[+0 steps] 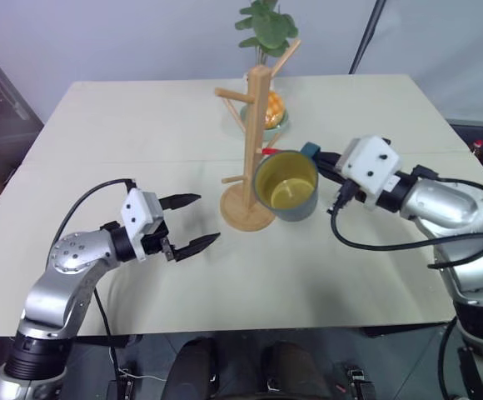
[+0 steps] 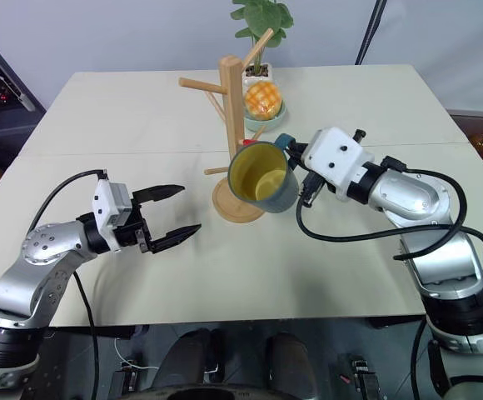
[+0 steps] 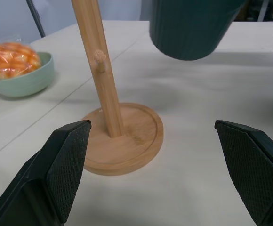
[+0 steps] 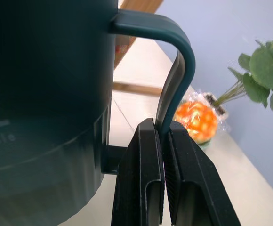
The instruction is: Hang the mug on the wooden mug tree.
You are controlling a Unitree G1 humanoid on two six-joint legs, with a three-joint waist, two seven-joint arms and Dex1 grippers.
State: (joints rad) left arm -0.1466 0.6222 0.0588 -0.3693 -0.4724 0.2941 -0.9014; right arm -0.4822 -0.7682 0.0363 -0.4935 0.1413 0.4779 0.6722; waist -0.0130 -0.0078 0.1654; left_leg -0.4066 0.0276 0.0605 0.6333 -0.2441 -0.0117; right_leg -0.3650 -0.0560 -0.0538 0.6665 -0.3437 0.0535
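The right gripper pinches the thin handle of the mug (hard, breakable, probably heavy), lifted beside the wooden mug tree mid-table. The left gripper hangs open.

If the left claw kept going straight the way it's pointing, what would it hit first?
Probably the light wooden mug tree: its post and round base lie dead ahead of the open left claw. The dark teal mug hangs higher, likely above that line.

Pale lettering runs along the side of the mug; only the letters "able" can be made out, the rest being cut off. Nothing else here carries readable text.
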